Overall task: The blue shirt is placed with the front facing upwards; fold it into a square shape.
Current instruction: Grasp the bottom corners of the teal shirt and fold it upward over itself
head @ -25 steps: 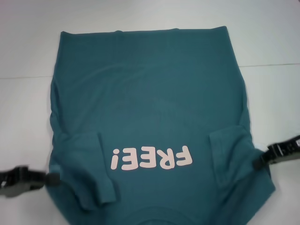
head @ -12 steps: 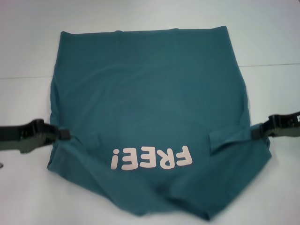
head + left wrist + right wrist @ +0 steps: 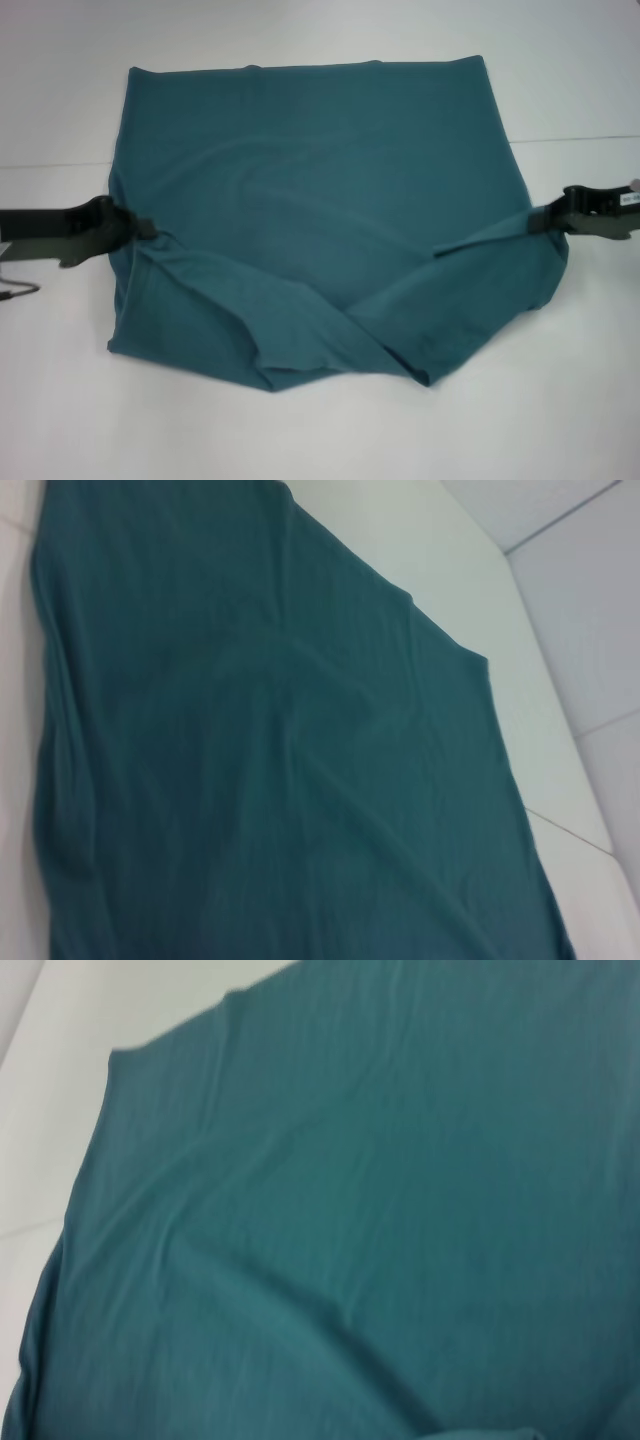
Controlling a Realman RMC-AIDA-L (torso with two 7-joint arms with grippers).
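Blue shirt (image 3: 320, 190) lies spread on the white counter (image 3: 560, 60), far hem flat, near part lifted and doubled toward the far hem. No lettering visible; the printed side looks turned under.

Left hand (image 3: 135, 228) is at the shirt's left edge, closed on a pinch of cloth. Right hand (image 3: 552, 218) is at the shirt's right edge, also clamped on cloth, with a taut ridge running from it into the shirt's middle. Each hand sits level with about mid-shirt, one either side, so neither is nearer.

Key relation: the shirt's far hem lies straight away from both hands, further from the robot. The held fold line runs left-right between the hands, sagging to a loose point at the near middle (image 3: 420, 378). Judged next: carry both edges on toward the far hem and lay them down; the sagging middle may crease.

Head view shows both hands and the whole fold outline. The wrist views show only shirt cloth (image 3: 250, 760) (image 3: 380, 1210) and bare counter (image 3: 560, 630), no fingers; the left wrist one shows the far corner lying flat.
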